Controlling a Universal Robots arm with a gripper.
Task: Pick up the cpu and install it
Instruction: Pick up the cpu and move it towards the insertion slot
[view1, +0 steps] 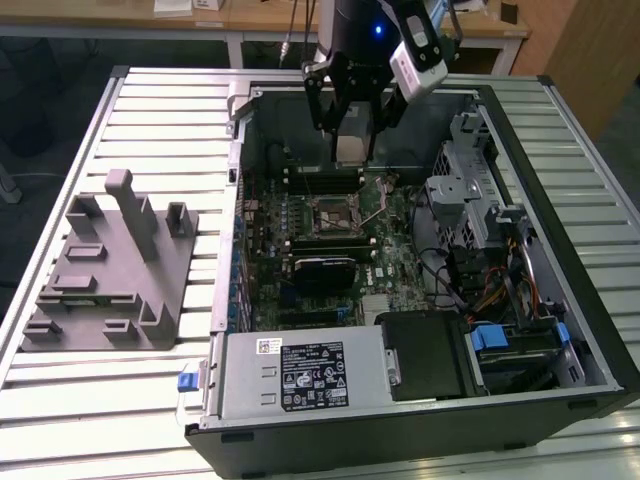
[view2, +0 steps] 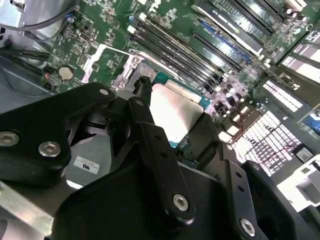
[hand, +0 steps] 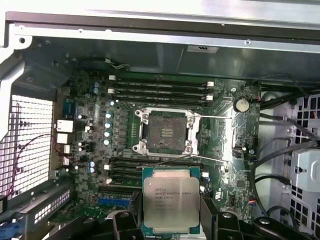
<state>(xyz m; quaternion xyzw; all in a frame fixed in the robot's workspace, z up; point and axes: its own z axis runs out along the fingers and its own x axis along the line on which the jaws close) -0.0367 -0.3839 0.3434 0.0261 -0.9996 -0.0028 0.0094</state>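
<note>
Above the open black computer case (view1: 400, 440), the small flat square cpu with the silvery metal top (hand: 171, 200) is held by its opposite edges in the black end effector (view1: 351, 140), which is closed narrowly onto it. In the exterior view it hangs at 12 o'clock from the empty metal-framed motherboard socket (view1: 333, 213). It is judged light, stiff and fragile; only the edges should be gripped.

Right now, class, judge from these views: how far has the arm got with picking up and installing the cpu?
Pick-up looks done: the gripper is shut on the cpu, held above the motherboard. The socket sits open and empty, so seating the cpu is not yet done.
</note>
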